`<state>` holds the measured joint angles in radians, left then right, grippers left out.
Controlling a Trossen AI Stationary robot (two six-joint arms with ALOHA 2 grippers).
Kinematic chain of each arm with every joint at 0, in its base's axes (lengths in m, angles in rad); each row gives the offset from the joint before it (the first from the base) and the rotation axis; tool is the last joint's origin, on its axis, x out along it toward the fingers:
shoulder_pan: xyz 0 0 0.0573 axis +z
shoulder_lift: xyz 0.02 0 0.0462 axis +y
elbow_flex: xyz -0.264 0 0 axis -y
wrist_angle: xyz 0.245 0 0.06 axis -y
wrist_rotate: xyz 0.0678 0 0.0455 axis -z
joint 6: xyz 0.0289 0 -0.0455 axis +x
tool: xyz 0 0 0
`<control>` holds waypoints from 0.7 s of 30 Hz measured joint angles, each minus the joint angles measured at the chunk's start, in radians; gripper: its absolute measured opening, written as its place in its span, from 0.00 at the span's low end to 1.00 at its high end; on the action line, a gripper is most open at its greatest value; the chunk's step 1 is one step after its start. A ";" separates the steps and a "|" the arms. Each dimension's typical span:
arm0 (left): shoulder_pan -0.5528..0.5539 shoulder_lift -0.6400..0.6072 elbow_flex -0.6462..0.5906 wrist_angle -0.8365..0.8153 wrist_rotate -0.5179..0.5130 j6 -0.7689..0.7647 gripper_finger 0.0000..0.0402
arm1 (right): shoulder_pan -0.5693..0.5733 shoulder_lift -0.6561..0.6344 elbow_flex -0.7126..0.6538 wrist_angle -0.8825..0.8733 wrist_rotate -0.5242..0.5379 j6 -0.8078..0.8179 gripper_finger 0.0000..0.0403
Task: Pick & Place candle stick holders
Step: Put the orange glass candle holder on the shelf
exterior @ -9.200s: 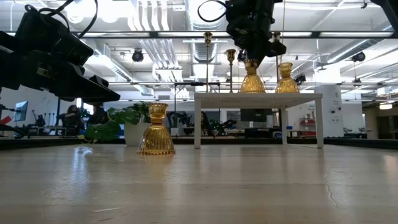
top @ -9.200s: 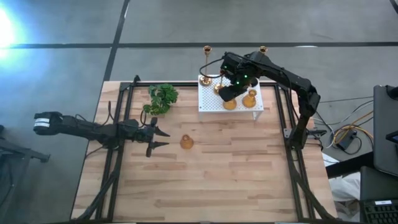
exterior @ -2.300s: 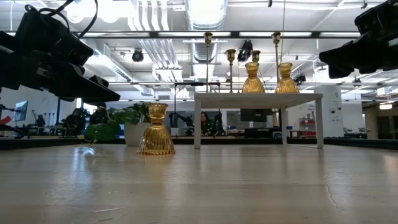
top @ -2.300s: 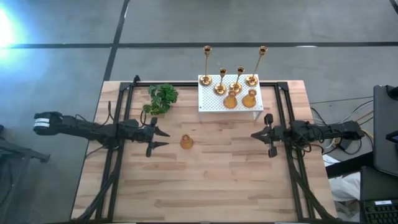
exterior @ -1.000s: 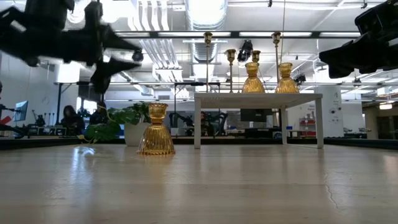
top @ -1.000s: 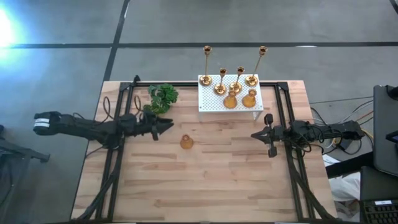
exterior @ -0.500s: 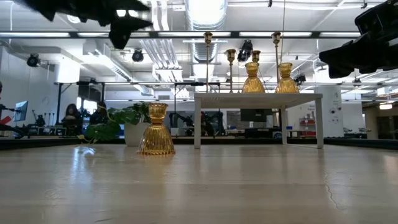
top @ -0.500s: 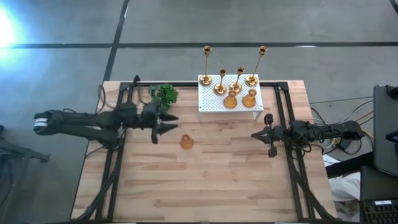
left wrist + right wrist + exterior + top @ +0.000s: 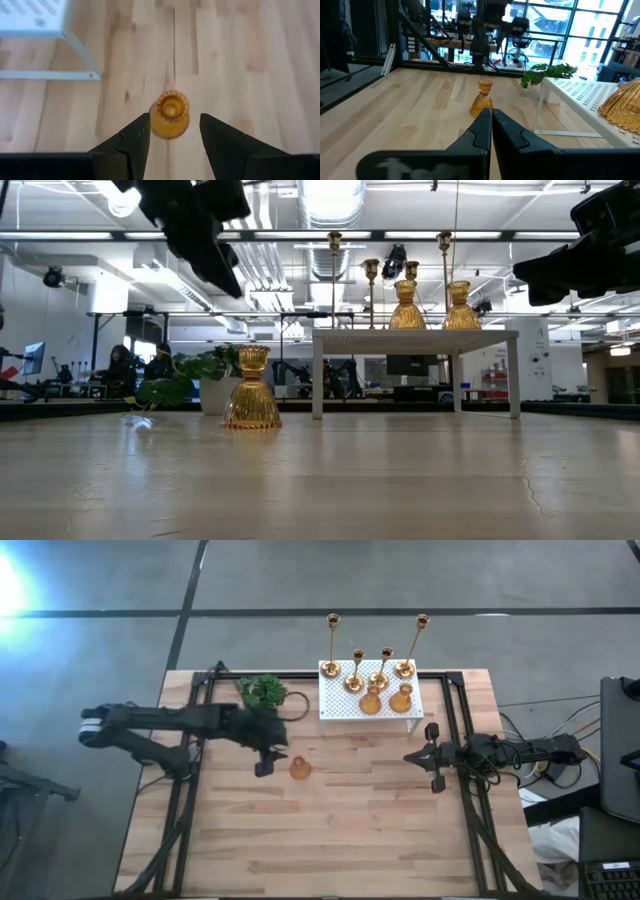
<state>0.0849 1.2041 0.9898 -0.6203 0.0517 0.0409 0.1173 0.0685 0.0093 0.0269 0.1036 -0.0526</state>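
1. High view: the left gripper (image 9: 268, 762) hangs over the wooden table (image 9: 330, 840), just beside the lone squat candle holder (image 9: 300, 768), which stands in the table's middle band with bare wood all around it. The other six candle stick holders (image 9: 378, 675) are on the white perforated box (image 9: 335, 700) at the far edge; a leafy plant (image 9: 264, 692) sits beside the box. The right gripper (image 9: 428, 757) waits raised near the table's right rail, well apart from the lone holder. The near half of the table is bare wood.

2. Low view: the lone holder (image 9: 250, 388) stands upright on the tabletop, and the left gripper (image 9: 205, 240) is well above it, not touching. Two squat holders (image 9: 406, 303) and thin stems rise from the box top (image 9: 415, 334), which stands on legs with open space beneath.

3. Left wrist view: looking down, the left fingers (image 9: 131, 137) are spread, and the holder (image 9: 170, 113) shows between them, far below. A corner of the box (image 9: 35, 20) and one leg lie off to one side.

4. Right wrist view: the right fingers (image 9: 481, 127) are pressed together, empty. Beyond them the holder (image 9: 482, 100) stands on clear wood, with the plant (image 9: 551, 72) and box (image 9: 575, 92) to the side.
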 joint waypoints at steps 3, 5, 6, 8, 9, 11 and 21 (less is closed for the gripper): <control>0.000 0.067 0.009 -0.003 0.000 0.015 0.44 | 0.000 0.000 0.000 0.000 0.000 0.000 0.02; 0.001 0.103 0.013 -0.001 0.000 0.015 0.44 | 0.000 0.000 0.000 0.000 0.000 0.000 0.02; 0.001 0.120 0.015 -0.001 -0.002 0.014 0.44 | 0.000 0.000 0.000 0.000 0.000 0.000 0.02; 0.002 0.150 0.022 0.000 -0.003 0.011 0.44 | 0.000 0.000 0.000 0.000 0.000 0.000 0.02; 0.002 0.166 0.027 0.002 -0.004 0.010 0.44 | 0.000 0.000 0.000 0.000 0.000 0.000 0.02; 0.002 0.194 0.040 0.001 -0.003 0.002 0.44 | 0.000 0.000 0.000 0.000 0.000 0.000 0.02; 0.012 0.290 0.084 0.000 0.000 -0.077 0.44 | 0.000 0.000 0.000 0.000 0.000 0.000 0.02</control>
<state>0.0970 1.4942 1.0737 -0.6206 0.0515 -0.0357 0.1171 0.0685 0.0097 0.0269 0.1036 -0.0527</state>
